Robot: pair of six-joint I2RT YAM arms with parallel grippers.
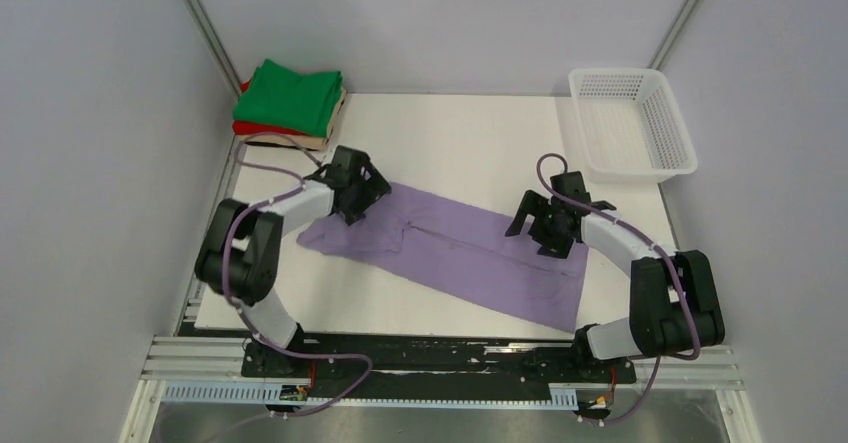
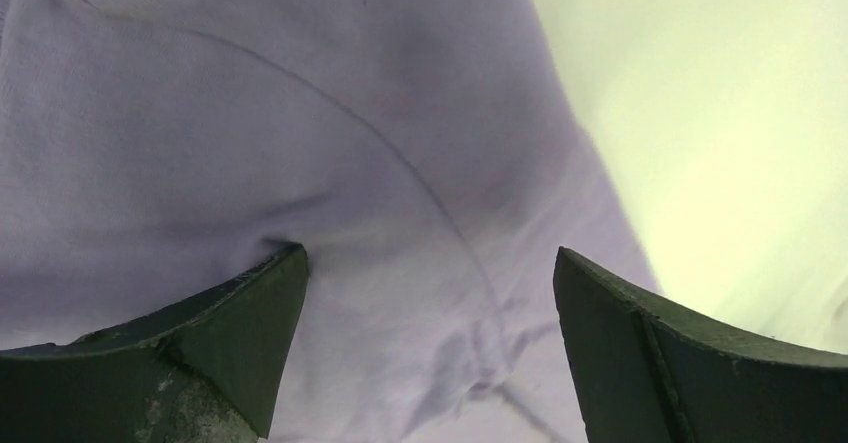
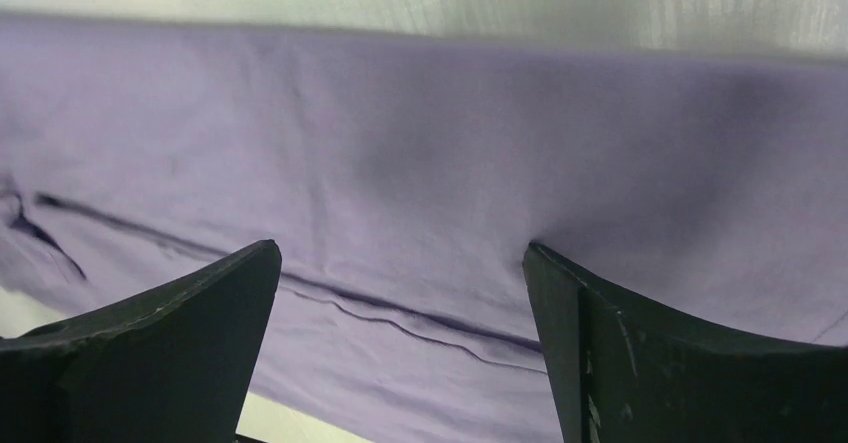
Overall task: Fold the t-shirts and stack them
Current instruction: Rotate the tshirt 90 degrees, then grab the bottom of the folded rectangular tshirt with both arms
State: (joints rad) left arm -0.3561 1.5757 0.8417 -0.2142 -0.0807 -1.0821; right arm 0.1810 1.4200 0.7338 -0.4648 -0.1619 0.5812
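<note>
The lavender-purple t-shirt (image 1: pixel 450 253) lies folded into a long strip slanting across the table (image 1: pixel 470 133). My left gripper (image 1: pixel 352 201) is open over its left end; both fingertips (image 2: pixel 250 313) press down on the cloth (image 2: pixel 330 143). My right gripper (image 1: pixel 545 233) is open over the strip's right part, fingertips (image 3: pixel 570 313) on the cloth (image 3: pixel 420 173), straddling a fold line. A folded green t-shirt (image 1: pixel 290 95) tops a stack with a red one (image 1: pixel 262 129) and a beige one (image 1: pixel 330 123) at the far left corner.
A white plastic mesh basket (image 1: pixel 630 123) stands at the far right of the table. Grey walls enclose the table on the left, back and right. The arm bases sit on a rail at the near edge.
</note>
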